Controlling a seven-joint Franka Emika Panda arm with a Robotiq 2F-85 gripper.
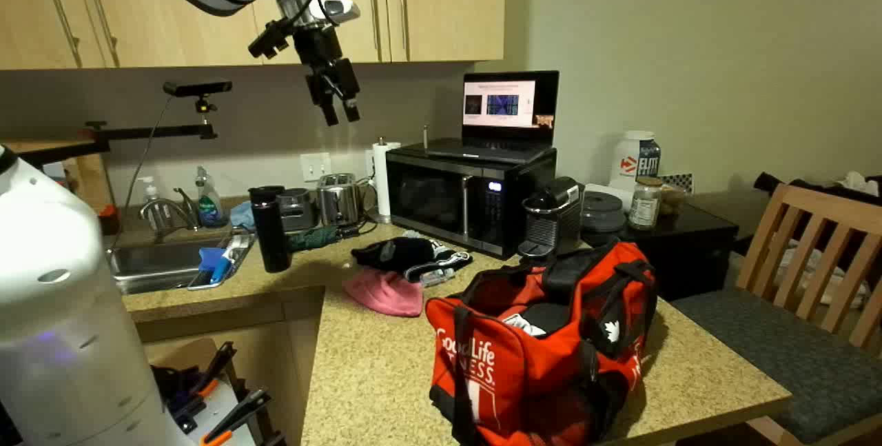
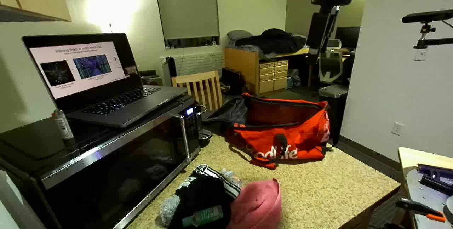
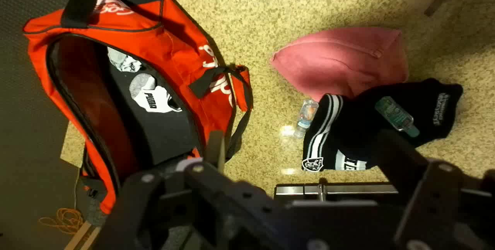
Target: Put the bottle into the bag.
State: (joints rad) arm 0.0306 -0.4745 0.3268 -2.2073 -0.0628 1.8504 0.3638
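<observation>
The red duffel bag (image 1: 551,370) stands open on the counter in both exterior views (image 2: 304,140). The wrist view also shows it (image 3: 181,55) with its mouth open. Two small bottles lie on their sides. A clear bottle (image 3: 306,118) with a blue band lies on the counter beside a black hat; it also shows in the exterior views (image 1: 439,276) (image 2: 231,177). A green-tinted bottle (image 3: 396,115) lies on the black hat, also seen in an exterior view (image 2: 208,215). My gripper (image 1: 342,114) is open and empty, high above the counter, apart from bottles and bag.
The black knit hat (image 3: 367,126) touches a pink hat (image 3: 344,60). Socks (image 3: 152,97) lie inside the bag. A microwave (image 1: 441,198) bearing a laptop (image 1: 506,115) stands behind the hats. A black tumbler (image 1: 271,232) stands near the sink (image 1: 162,267).
</observation>
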